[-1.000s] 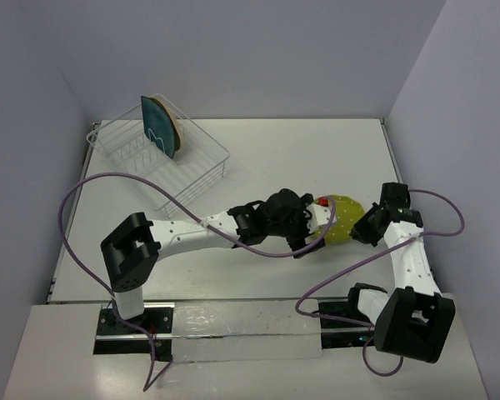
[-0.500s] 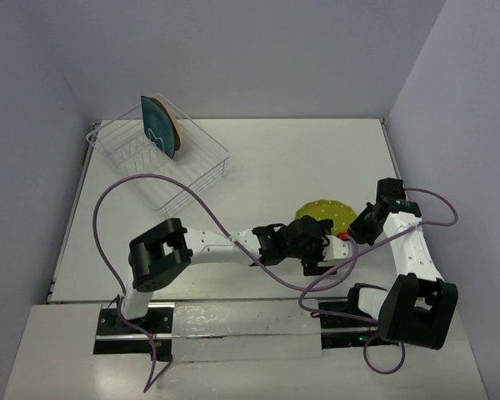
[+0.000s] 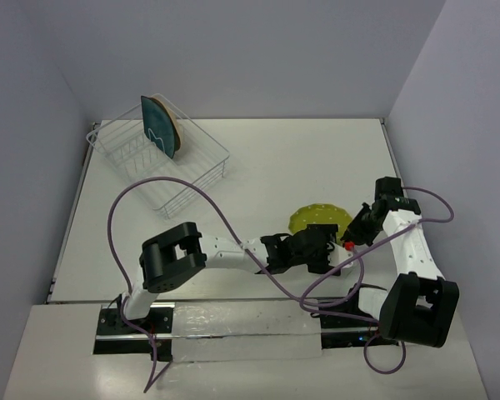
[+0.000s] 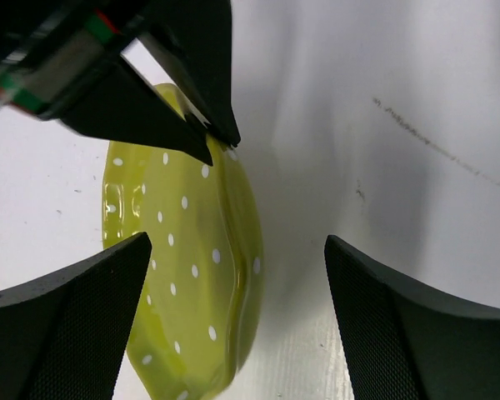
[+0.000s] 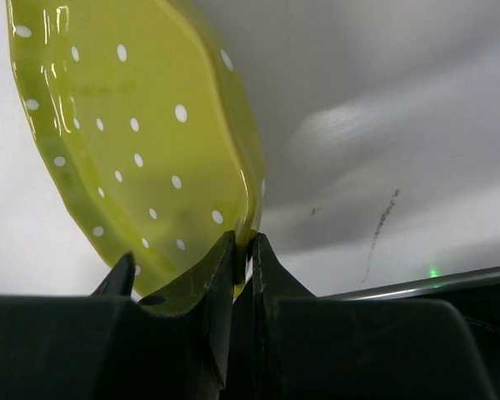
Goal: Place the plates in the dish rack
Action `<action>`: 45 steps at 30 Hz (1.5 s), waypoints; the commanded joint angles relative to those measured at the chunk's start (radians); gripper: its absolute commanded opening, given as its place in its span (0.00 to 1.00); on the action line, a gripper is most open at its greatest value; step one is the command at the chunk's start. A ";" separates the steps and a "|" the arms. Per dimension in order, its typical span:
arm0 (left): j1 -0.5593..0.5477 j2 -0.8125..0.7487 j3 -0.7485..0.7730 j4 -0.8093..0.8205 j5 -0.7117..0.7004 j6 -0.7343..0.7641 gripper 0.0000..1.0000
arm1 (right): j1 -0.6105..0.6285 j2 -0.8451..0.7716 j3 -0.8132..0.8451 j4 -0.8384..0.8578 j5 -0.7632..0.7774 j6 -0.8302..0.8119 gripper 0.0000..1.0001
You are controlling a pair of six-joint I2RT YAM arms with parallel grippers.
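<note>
The yellow-green scalloped plate with white dots (image 3: 319, 220) is at the right front of the table, tilted up on edge. My right gripper (image 3: 355, 236) is shut on its rim, as the right wrist view shows (image 5: 248, 247) with the plate (image 5: 133, 125) above the fingers. My left gripper (image 3: 323, 250) is open at the plate's near side. In the left wrist view the plate (image 4: 187, 275) lies between my spread fingers (image 4: 67, 325), touching neither. The dark teal plate (image 3: 157, 125) and the cream plate (image 3: 176, 130) stand upright in the wire dish rack (image 3: 179, 171) at the back left.
Purple cables loop from both arms over the front of the table (image 3: 150, 185). Grey walls close in the table at the back and on both sides. A metal rail (image 3: 233, 321) runs along the near edge.
My left arm has drawn back toward the near edge and right, uncovering the plate. My right gripper has shifted a little nearer and now holds the plate's rim, with the plate tilted up.
</note>
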 commanded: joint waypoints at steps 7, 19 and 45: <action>-0.031 0.047 -0.037 0.130 -0.179 0.226 0.76 | 0.012 -0.030 0.072 -0.023 -0.167 -0.035 0.00; -0.065 0.049 -0.086 0.212 -0.349 0.263 0.23 | 0.012 -0.039 0.062 -0.030 -0.179 -0.041 0.00; 0.019 -0.081 0.078 0.380 -0.570 0.093 0.00 | -0.075 -0.164 0.400 0.009 -0.081 0.011 0.91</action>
